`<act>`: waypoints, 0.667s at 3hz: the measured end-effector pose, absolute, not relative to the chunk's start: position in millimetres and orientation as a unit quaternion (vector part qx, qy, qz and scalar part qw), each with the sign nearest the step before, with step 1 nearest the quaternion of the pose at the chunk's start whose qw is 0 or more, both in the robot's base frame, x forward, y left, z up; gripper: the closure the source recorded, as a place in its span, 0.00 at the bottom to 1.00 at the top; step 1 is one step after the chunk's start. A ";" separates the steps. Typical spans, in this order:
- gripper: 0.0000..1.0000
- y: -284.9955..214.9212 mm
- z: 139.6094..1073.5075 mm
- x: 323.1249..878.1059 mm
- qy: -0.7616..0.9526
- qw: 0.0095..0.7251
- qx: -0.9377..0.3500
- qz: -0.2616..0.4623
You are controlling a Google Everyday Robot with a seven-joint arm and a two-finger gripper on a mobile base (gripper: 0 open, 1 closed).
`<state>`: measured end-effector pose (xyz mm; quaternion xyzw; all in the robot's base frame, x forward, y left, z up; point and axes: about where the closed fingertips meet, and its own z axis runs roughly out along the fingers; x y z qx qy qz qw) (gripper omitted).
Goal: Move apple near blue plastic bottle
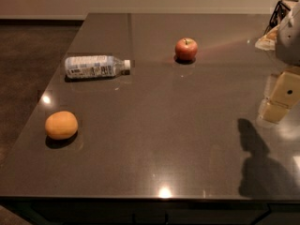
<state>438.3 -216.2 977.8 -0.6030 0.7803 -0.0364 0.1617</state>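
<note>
A small red apple (186,49) with a short stem stands upright on the dark grey table (159,139), towards the back and right of the middle. The blue plastic bottle (95,66) lies on its side at the back left, its white cap pointing right towards the apple. A wide gap of bare table separates the two. My gripper (279,100) hangs at the right edge of the view above the table. It is well to the right of the apple and nearer the front, and it holds nothing that I can see.
A plain orange round fruit (61,124) sits near the table's left edge at the front. The dark wires and pale piece at the back right corner are parts of my gripper. The gripper's shadow (258,158) falls on the front right. Dark floor lies beyond the left edge.
</note>
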 end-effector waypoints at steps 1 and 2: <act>0.00 -216.2 977.9 438.3 0.780 0.162 -0.603 -0.036; 0.00 -206.5 974.6 456.5 0.784 0.163 -0.599 -0.017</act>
